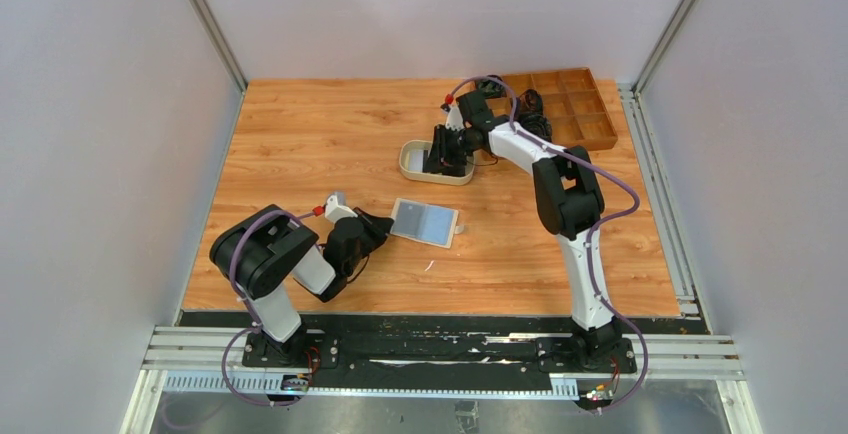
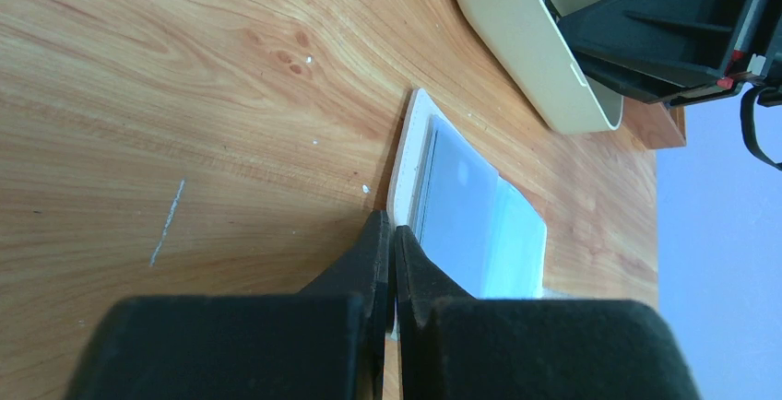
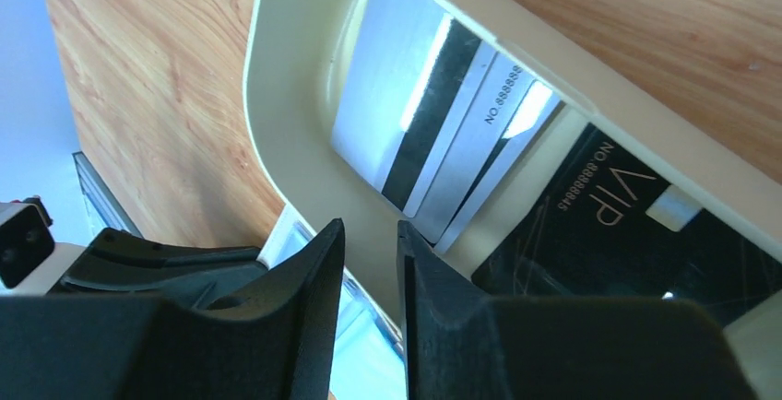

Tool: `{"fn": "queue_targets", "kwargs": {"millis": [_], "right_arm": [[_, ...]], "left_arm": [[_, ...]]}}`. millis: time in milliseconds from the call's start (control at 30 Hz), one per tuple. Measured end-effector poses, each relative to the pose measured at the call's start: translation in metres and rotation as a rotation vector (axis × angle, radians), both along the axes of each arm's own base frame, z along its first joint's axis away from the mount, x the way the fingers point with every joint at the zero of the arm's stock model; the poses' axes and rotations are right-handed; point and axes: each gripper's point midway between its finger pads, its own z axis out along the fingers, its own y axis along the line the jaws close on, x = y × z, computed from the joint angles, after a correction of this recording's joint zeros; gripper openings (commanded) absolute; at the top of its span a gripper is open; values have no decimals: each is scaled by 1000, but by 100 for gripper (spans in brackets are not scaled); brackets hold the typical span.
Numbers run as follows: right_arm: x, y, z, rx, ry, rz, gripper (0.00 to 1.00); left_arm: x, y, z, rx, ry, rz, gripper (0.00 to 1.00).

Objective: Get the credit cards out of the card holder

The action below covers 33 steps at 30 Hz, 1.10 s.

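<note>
The cream card holder (image 1: 425, 222) lies open on the table, its pale blue inside (image 2: 461, 216) facing up. My left gripper (image 1: 383, 226) (image 2: 392, 234) is shut on its near-left edge. Two credit cards show in the oval beige tray (image 3: 295, 96): a light grey striped card (image 3: 406, 96) and a black card (image 3: 627, 225) marked VIP, with another silver card edge between them. My right gripper (image 1: 443, 159) (image 3: 369, 227) hangs over the tray's near end. Its fingers stand slightly apart with nothing between them.
The tray (image 1: 410, 161) sits at mid-table, right of centre. A brown wooden compartment box (image 1: 565, 104) stands at the back right, behind the right arm. In the left wrist view the tray (image 2: 516, 41) lies just beyond the holder.
</note>
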Motion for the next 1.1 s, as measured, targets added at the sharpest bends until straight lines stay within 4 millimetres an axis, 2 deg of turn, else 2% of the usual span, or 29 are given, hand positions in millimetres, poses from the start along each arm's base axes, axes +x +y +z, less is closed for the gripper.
{"fn": "queue_targets", "kwargs": {"millis": [233,400,633,933,1100], "right_arm": [[2,-7,-3,-60,-5,3,42],[14,-15,9,-110,-53,-11,47],[28,-29,23,-163,-111,-51,48],[30,-30,15,-169,-89,-84,44],[32,-24,-2,-152,-60,-92,41]], "left_arm": [[0,-1,0,-3,0,-6,0],[1,-2,0,-4,0,-8,0],[3,-6,-1,-10,0,-14,0],[4,-7,0,-14,-1,-20,0],[3,-7,-1,-13,0,-20,0]]}}
